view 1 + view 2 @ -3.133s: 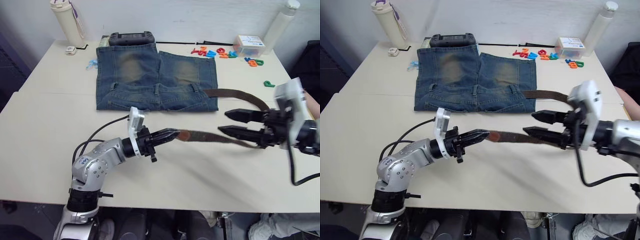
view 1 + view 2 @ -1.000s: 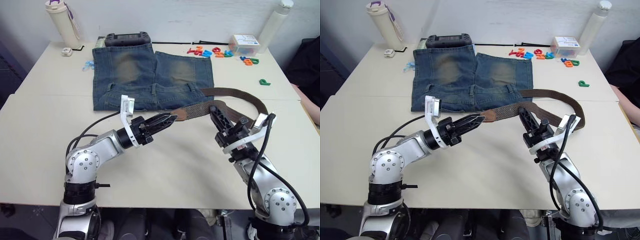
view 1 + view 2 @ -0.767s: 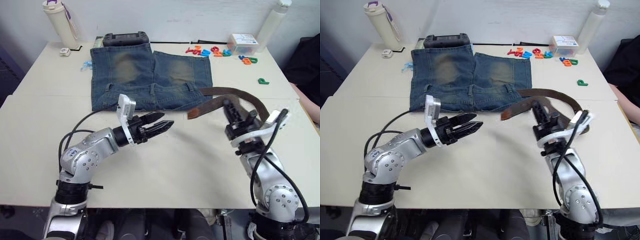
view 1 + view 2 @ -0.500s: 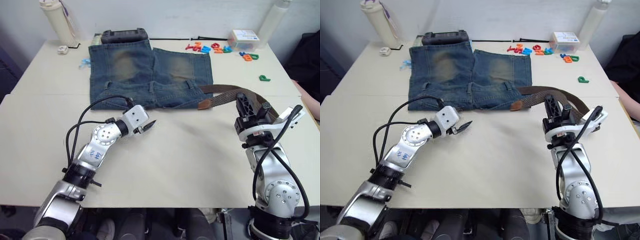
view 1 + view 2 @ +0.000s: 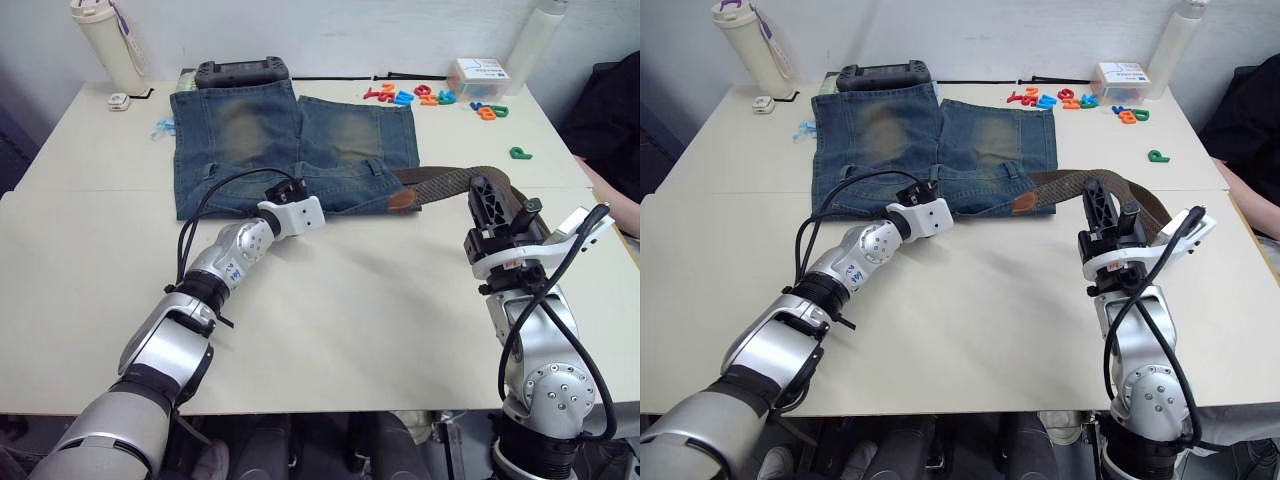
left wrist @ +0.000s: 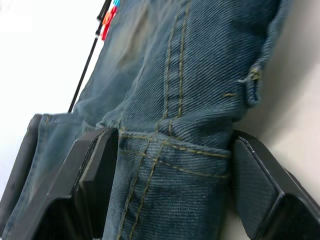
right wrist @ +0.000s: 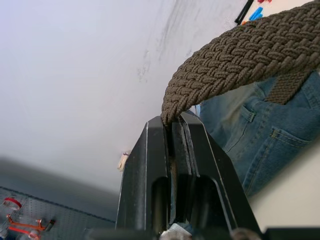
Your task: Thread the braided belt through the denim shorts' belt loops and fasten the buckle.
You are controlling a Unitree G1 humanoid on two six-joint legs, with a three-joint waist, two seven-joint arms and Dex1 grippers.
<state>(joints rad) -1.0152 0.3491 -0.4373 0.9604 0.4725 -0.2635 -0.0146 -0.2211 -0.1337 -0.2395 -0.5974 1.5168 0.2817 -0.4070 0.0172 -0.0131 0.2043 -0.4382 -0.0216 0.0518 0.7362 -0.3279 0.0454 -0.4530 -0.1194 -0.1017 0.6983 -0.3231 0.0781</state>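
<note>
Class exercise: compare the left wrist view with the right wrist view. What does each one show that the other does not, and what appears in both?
The left wrist view alone shows the left gripper, its fingers open on either side of a stitched fold of denim at the waistband edge. The right wrist view alone shows the right gripper, its fingers shut on the braided belt, which arches away from them. Both show the denim shorts with yellow stitching, plus colourful bits far off on the table.
</note>
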